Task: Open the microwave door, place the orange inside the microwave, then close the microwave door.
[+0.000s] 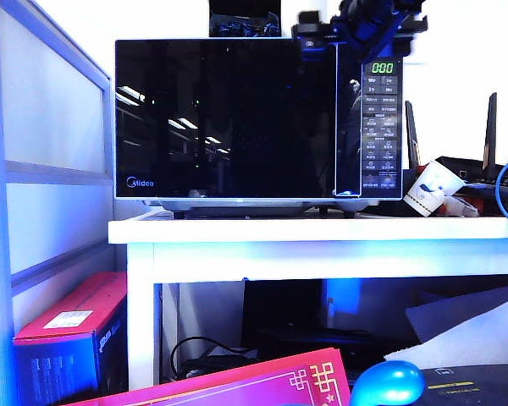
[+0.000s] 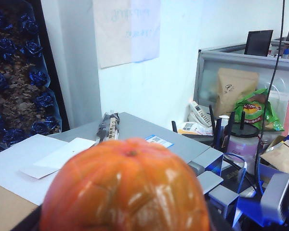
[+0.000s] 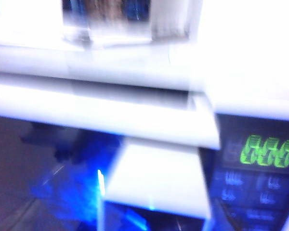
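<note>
The black microwave (image 1: pixel 254 118) stands on a white table with its glossy door (image 1: pixel 224 118) looking closed against the front. The handle strip (image 1: pixel 347 127) runs beside the keypad, and the green display (image 1: pixel 382 68) is lit. My right gripper (image 1: pixel 322 34) hovers at the door's top right corner; its jaws are dark there. The right wrist view is blurred and shows the microwave's top and the display (image 3: pixel 269 151). The orange (image 2: pixel 125 187) fills the near part of the left wrist view, held above a desk. It hides my left gripper's fingers.
The white table (image 1: pixel 322 230) also carries a tipped paper cup (image 1: pixel 427 188) and a router with antennas (image 1: pixel 491 127) right of the microwave. A grey partition (image 1: pixel 42 127) stands at the left and a red box (image 1: pixel 68 330) under the table. A phone (image 2: pixel 200 115) and snack bags (image 2: pixel 253 110) clutter the desk.
</note>
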`<move>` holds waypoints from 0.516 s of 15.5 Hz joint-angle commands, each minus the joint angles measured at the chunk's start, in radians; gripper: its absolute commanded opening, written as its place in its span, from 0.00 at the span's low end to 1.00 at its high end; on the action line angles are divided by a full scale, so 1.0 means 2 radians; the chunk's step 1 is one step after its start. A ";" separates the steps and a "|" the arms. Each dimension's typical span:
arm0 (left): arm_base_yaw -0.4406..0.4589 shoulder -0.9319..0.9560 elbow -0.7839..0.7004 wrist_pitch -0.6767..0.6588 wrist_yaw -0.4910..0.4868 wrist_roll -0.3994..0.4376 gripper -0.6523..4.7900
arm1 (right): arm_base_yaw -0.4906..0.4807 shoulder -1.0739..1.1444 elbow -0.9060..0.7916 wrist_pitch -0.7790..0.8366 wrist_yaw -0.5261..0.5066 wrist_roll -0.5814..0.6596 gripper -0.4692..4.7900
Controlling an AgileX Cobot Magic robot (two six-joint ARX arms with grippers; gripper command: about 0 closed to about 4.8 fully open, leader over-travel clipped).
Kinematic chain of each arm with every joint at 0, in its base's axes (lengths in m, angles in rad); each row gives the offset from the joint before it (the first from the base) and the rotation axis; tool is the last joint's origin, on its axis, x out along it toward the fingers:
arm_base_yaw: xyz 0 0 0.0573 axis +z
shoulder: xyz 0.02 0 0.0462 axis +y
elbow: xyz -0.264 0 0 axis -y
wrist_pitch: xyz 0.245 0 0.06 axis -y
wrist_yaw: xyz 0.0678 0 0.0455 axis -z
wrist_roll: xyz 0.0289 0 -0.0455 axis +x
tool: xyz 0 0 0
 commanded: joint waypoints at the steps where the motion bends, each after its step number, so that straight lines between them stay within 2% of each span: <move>1: 0.000 -0.002 0.003 0.007 0.001 0.001 0.46 | 0.001 0.000 -0.001 -0.020 -0.037 -0.001 0.89; 8: 0.000 -0.002 0.003 0.007 0.001 0.001 0.46 | 0.001 -0.035 -0.001 -0.052 -0.033 -0.001 0.89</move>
